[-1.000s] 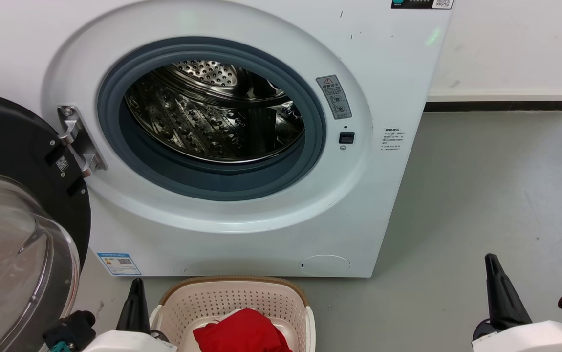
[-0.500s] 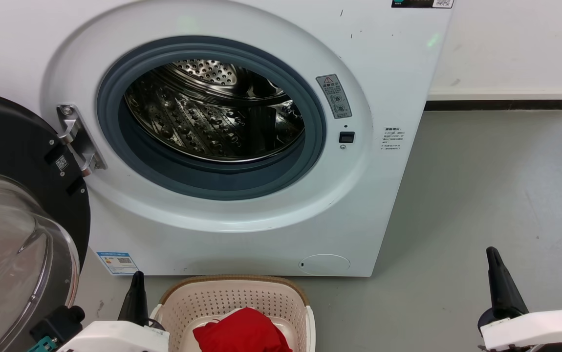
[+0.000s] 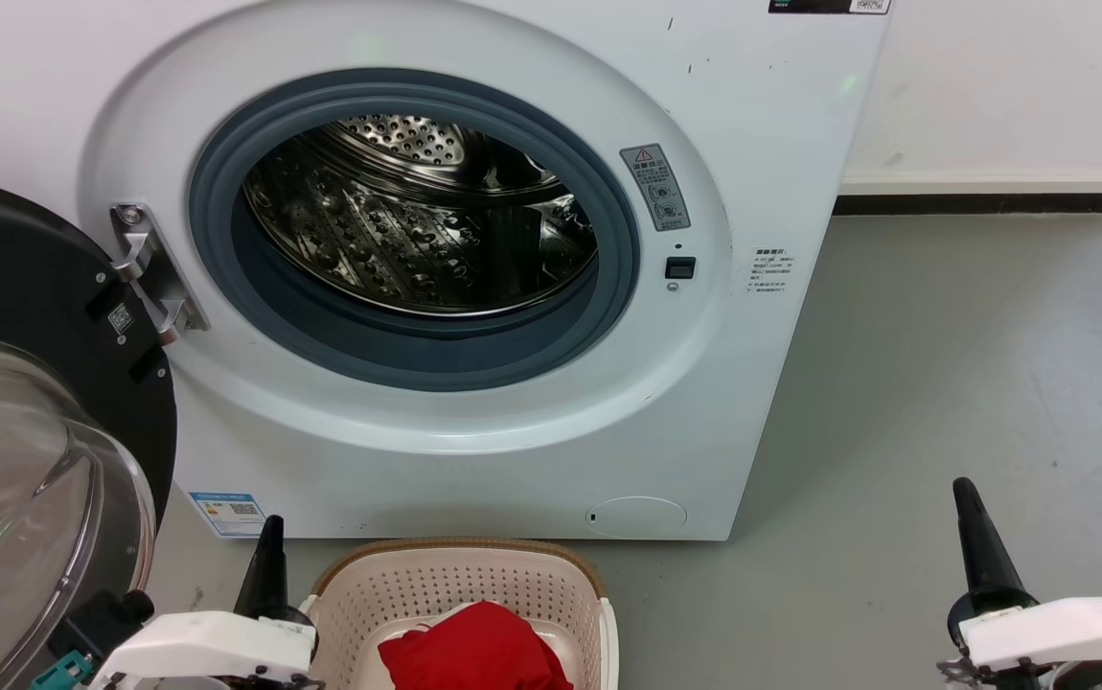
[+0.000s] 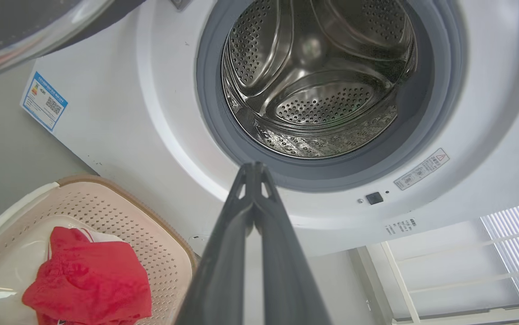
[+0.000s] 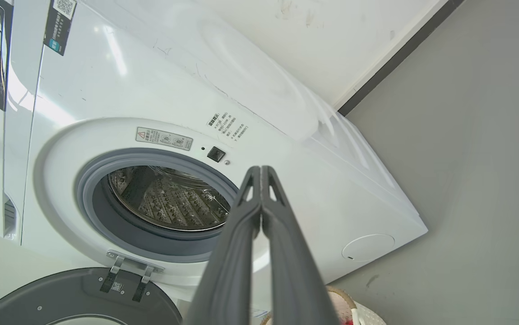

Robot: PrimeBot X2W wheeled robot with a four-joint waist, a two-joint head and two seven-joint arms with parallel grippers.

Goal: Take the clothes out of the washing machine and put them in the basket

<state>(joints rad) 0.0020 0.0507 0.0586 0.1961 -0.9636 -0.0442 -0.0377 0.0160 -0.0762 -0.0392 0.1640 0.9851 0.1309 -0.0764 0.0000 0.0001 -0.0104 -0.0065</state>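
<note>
Clothes (image 3: 474, 647) of bright red lie heaped in the cream perforated basket (image 3: 460, 548) (brown-rimmed) on the grey floor (image 3: 944, 364) before the white washing machine (image 3: 474, 460), whose porthole door (image 3: 34, 287) stands open at the left and whose steel drum (image 3: 417, 230) shows bare. Left jaws, pressed together and gripping nothing, point upward just beside the basket's left wall; right jaws, likewise closed on nothing, stand well apart to its right.

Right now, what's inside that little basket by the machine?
Inside the basket lies a crumpled heap of red clothes with some white trim. Whatever is beneath the heap, and the basket's floor under it, is covered.
</note>
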